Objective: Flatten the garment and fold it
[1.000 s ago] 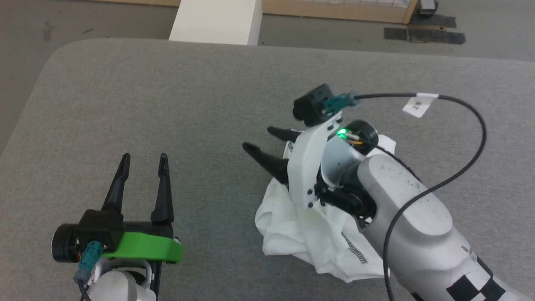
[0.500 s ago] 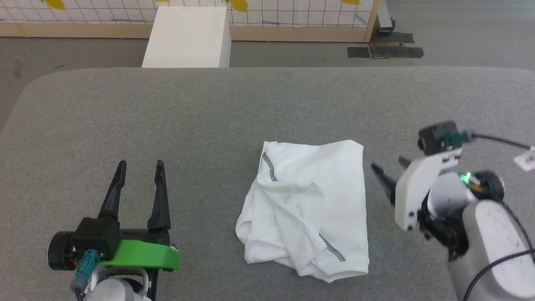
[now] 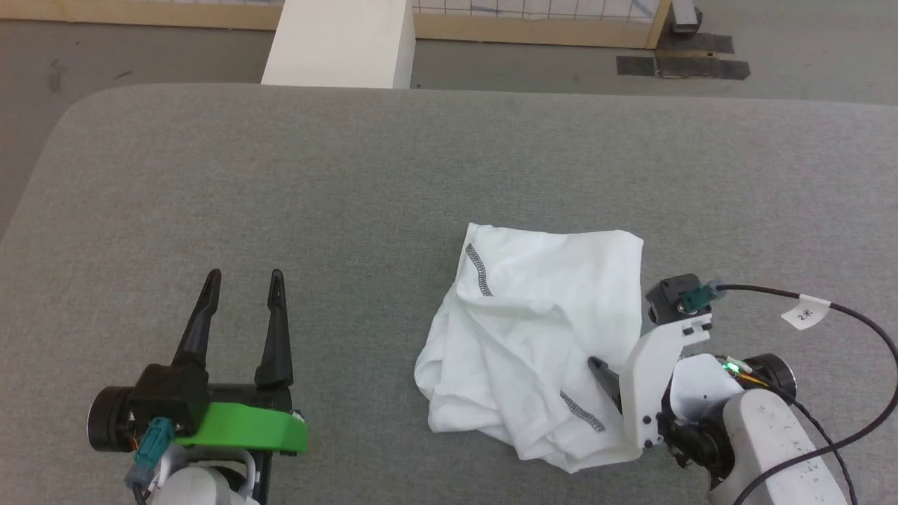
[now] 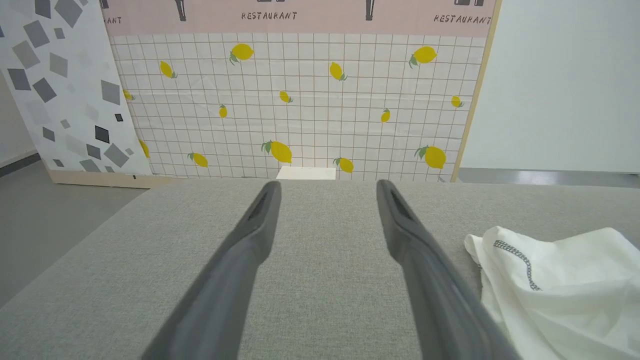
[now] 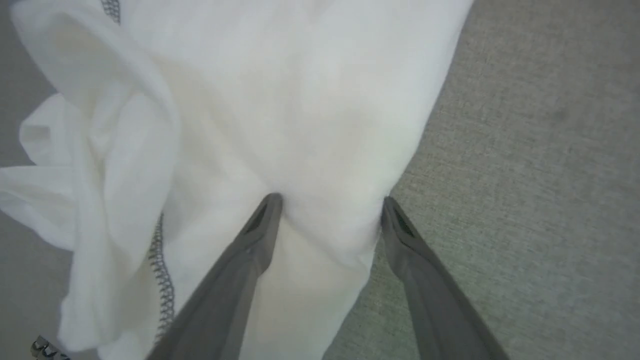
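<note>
Lemon-print backdrop (image 4: 300, 100) reads "RESTAURANT"; garment (image 3: 540, 330) crumpled on grey table (image 3: 280, 175).

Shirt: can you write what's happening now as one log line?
garment: crumpled on grey surface | right gripper: open, astride its edge | left gripper: open, empty, apart from it

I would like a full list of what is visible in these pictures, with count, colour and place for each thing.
garment: one, white with grey stitched seams, crumpled on the table, right of centre
table: one, grey fabric top, bearing the garment
box: one, white, beyond the table's far edge
wall panel: one, white grid with yellow lemons, behind the box
floor patches: a few, black, far right
left end effector: one, dark fingers, green mount, open, over bare table left of the garment
right end effector: one, dark fingers, open, tips at the garment's right edge
</note>
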Motion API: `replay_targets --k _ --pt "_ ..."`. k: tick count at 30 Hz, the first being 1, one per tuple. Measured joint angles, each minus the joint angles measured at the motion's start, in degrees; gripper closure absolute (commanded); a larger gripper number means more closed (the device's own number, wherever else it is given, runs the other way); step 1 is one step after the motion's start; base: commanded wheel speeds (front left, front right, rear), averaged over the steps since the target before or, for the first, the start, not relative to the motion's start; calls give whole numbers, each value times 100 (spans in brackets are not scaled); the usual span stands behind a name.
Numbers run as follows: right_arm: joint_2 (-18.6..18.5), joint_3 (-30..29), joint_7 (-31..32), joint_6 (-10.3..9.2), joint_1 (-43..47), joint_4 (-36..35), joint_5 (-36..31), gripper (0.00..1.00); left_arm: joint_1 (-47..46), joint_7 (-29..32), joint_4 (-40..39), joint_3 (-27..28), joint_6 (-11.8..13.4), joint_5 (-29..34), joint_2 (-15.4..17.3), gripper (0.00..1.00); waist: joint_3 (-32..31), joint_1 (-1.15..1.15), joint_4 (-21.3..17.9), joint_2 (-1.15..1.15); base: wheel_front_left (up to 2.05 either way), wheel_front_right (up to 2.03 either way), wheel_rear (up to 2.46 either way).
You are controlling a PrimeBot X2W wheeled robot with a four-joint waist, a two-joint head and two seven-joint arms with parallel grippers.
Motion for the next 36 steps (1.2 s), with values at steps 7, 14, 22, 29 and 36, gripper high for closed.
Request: replay_targets --k 7,14,22,29,36 --pt "9 55 -9 0 -276 550 -142 54 -7 0 37 -14 -1 1 -9 0 48 0 105 0 0 0 0" --pt "-272 675 -44 0 -569 694 41 100 -13 -1 89 3 4 -15 -22 0 -11 0 19 0 0 0 0" --pt "-1317 2539 426 1 -1342 -116 920 100 -16 -1 -116 171 51 -15 -32 0 -49 0 -592 0 0 0 0" --pt "-2348 3446 522 1 -2213 -524 1670 100 -400 -1 -45 -37 -24 42 -20 0 62 0 -1509 0 0 0 0" --pt "-3184 3651 230 2 -2852 -357 1815 100 -690 -1 -74 -125 -70 113 37 0 348 0 -2348 0 0 0 0"
